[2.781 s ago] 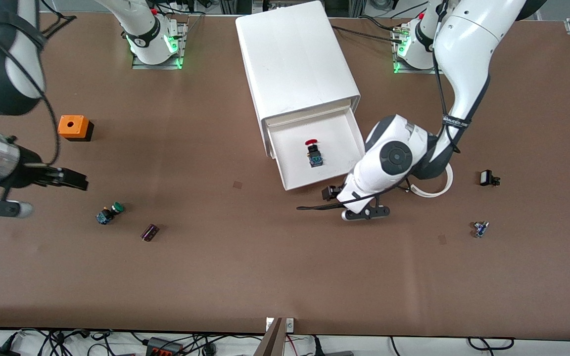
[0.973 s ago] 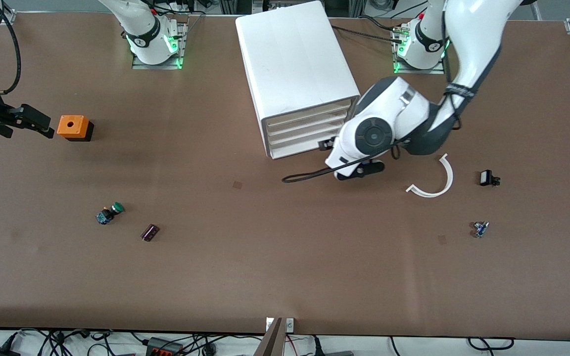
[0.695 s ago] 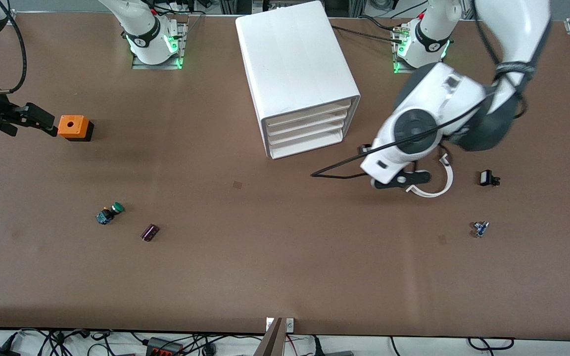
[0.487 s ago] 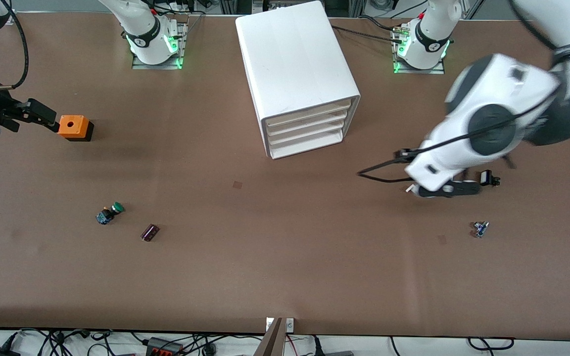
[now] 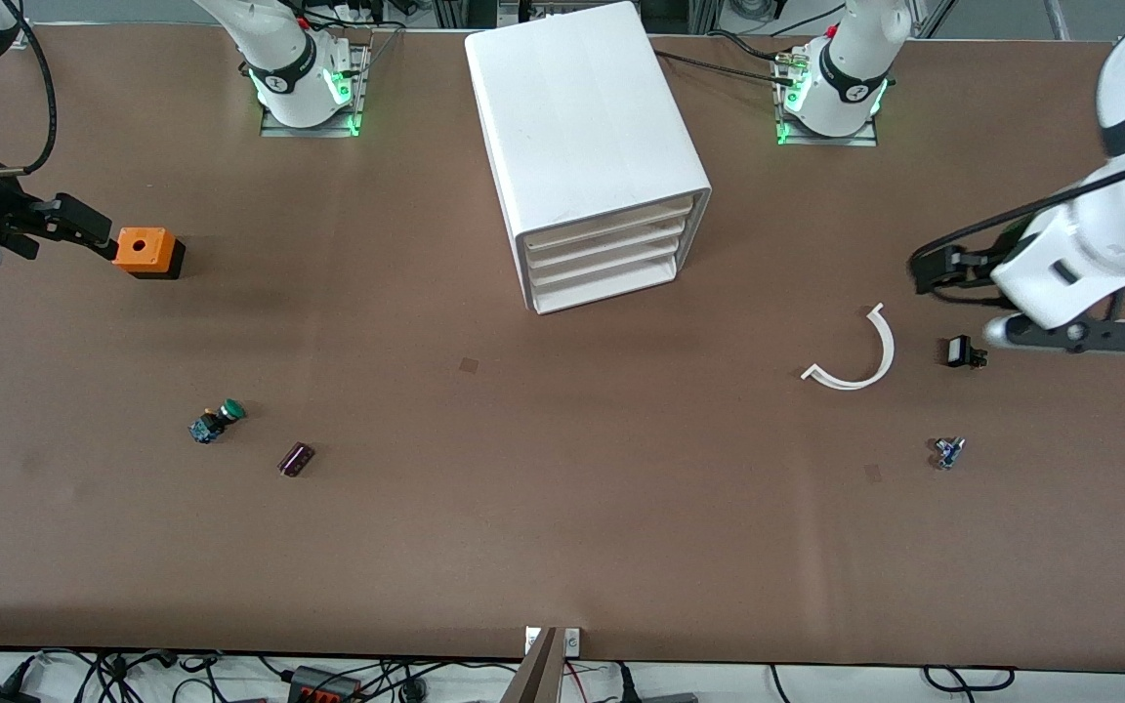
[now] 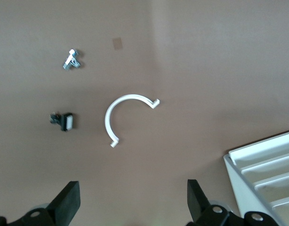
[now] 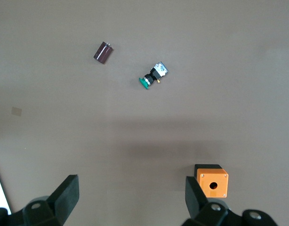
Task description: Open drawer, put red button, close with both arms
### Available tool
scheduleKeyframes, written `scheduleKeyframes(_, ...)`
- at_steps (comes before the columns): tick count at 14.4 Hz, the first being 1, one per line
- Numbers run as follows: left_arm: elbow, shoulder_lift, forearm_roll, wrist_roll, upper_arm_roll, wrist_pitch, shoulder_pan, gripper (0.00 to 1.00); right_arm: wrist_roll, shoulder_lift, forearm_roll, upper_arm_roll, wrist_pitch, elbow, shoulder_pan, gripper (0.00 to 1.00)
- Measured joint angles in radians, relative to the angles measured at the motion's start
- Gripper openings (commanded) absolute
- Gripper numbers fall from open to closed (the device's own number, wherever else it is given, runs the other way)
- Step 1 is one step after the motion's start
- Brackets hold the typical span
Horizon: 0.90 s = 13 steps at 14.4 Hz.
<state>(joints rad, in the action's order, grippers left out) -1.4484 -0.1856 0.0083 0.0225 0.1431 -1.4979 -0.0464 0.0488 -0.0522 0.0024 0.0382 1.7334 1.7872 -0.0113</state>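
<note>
Drawer unit (image 5: 587, 146) now fully shut, red button out of sight; left gripper (image 6: 130, 207) has swung away from it toward the counter's (image 5: 562, 508) end, right gripper (image 7: 128, 200) beside the orange box, both fingers wide.

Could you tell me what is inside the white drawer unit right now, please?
Nothing can be seen inside: all drawers of the drawer unit are shut, so any contents, the red button included, are hidden.

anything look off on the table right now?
Nothing stands out. The cabinet sits at a skew to the table edge, all drawers shut, red button not visible. Small parts lie scattered flat. Left gripper is open over the arc; right gripper is open beside the orange box.
</note>
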Motion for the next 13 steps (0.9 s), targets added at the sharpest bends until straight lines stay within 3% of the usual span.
scheduleKeyframes(1, -0.06, 0.043, -0.012, -0.051, -0.055, -0.053, 0.026, 1.0, 0.0, 0.0, 0.0, 0.0, -0.007, 0.0, 0.0, 1.0)
scheduleKeyframes(3, -0.152, 0.11, -0.023, -0.092, -0.101, -0.142, 0.053, 1.0, 0.0, 0.0, 0.0, 0.0, -0.022, 0.0, 0.0, 1.0)
scheduleKeyframes(8, -0.223, 0.218, -0.023, -0.094, -0.105, -0.172, 0.093, 1.0, 0.0, -0.001, 0.0, 0.0, -0.039, 0.0, 0.0, 1.0)
scheduleKeyframes(13, -0.241, 0.218, -0.023, -0.097, -0.113, -0.134, 0.092, 1.0, 0.0, -0.001, 0.0, 0.0, -0.025, 0.0, 0.0, 1.0)
